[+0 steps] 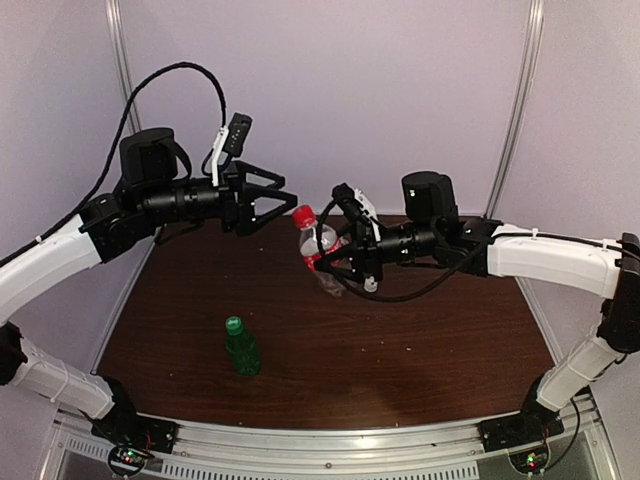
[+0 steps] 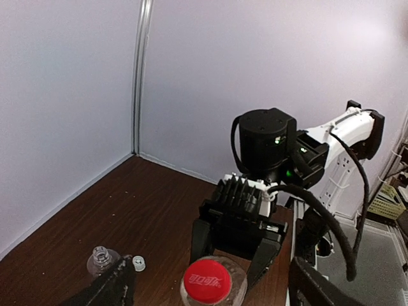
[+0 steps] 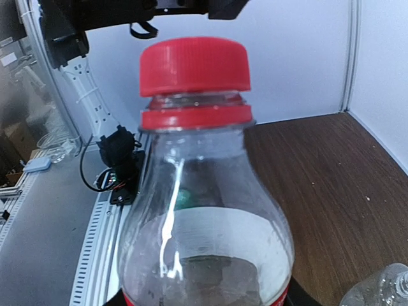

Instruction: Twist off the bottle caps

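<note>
One small clear plastic bottle with a red label is held off the brown table, pinched low on its body by the right gripper and tilted toward the left arm. We note the left gripper spread wide just beside the round red screw cap, not touching. We judge the bottle light, thin-walled, slick and easily crushed, so grip the cap's side wall. Nearer us the small green plastic bottle stands capped; the wider clear rounded bottle sits uncapped, small white cap beside it
</note>
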Motion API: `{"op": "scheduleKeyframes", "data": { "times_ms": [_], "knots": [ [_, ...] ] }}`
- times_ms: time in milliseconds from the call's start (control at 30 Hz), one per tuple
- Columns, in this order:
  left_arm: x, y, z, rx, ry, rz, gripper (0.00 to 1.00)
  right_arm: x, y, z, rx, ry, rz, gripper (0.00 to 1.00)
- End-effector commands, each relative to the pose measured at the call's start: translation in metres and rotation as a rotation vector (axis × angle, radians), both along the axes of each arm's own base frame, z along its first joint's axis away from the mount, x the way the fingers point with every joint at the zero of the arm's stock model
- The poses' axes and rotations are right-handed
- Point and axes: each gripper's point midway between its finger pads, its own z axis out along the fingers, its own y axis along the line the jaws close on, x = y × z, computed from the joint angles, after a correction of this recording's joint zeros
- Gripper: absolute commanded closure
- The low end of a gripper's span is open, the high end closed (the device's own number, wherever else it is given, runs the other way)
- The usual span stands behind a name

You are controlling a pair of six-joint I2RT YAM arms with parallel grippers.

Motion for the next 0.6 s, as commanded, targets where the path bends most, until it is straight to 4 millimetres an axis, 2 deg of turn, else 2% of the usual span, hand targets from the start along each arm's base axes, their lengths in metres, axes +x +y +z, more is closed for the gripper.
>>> {"op": "scheduleKeyframes", "data": {
  "times_ms": [0,133,567],
  "knots": [
    [-0.045,-0.006,0.005,-0.036,-0.073,-0.284,0.15,-0.037,0.000,0.029,0.073,0.001,0.230,0.65],
    [-0.060,-0.010,0.000,-0.048,-0.074,-0.392,0.23,-0.050,0.002,0.030,0.097,0.049,0.325,0.65],
    [-0.057,-0.022,-0.006,-0.064,-0.038,-0.444,0.51,-0.052,0.009,0.030,0.124,0.082,0.380,0.65]
  ]
}}
